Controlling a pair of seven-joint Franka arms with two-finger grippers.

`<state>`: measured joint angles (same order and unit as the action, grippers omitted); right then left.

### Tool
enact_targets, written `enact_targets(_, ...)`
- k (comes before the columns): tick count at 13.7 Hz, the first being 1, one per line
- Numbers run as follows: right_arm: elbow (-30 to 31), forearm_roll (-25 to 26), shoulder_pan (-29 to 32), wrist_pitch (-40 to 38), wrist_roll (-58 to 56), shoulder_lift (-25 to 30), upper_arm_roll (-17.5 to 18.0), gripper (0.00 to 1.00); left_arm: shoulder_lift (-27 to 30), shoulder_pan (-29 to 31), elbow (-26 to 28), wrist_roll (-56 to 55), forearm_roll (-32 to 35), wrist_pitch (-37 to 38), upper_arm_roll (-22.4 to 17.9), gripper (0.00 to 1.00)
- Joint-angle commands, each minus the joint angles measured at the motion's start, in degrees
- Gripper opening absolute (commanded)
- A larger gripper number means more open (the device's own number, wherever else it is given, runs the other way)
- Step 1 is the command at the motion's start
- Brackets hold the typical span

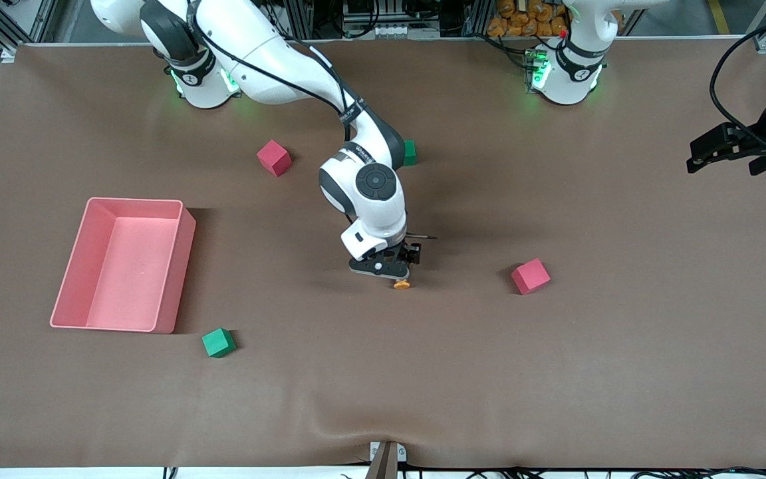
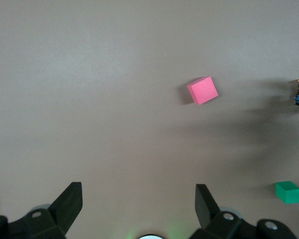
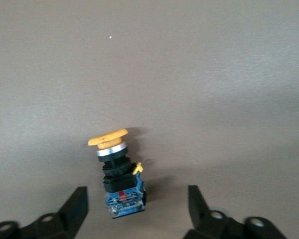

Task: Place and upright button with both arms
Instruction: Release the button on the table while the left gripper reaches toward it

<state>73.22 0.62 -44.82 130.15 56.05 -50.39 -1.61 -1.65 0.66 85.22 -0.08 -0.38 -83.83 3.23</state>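
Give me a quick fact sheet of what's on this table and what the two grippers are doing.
button: orange cap, on the table between the right gripper's open fingers, not gripped
right gripper: open, low over the button, mid-table
left gripper: open, waiting at the left arm's end of the table
red cubes: two
green cubes: two
pink bin: toward the right arm's end

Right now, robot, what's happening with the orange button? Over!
Right gripper open, low over button. Button on table, free, on its side. Left gripper open, waiting off at table's end. Nothing in the way.
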Motion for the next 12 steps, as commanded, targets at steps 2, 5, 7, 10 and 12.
enact_targets(2,0.1,0.3,1.9,-5.5,0.9,3.4,0.1,1.00,-0.3,0.2,-1.0,1.4,-1.1,1.1,-0.1,1.00)
enact_targets(5,0.4,0.0,5.3,-9.5,0.3,7.3,0.3,1.00,-2.1,-0.3,-0.8,1.3,-1.0,1.8,0.1,1.00)
enact_targets(7,1.8,0.1,6.8,-12.4,-3.5,10.3,0.3,1.00,-2.3,-0.4,-0.8,1.1,-2.0,2.0,0.1,1.00)
enact_targets(10,9.4,0.3,11.1,-16.2,-19.3,17.8,0.2,1.00,-2.3,0.0,-0.4,1.2,-2.2,4.4,1.7,1.00)
enact_targets(12,14.6,0.4,14.8,-18.0,-27.7,22.8,0.2,1.00,-3.8,-1.4,-0.6,1.0,-3.4,5.3,2.3,1.00)
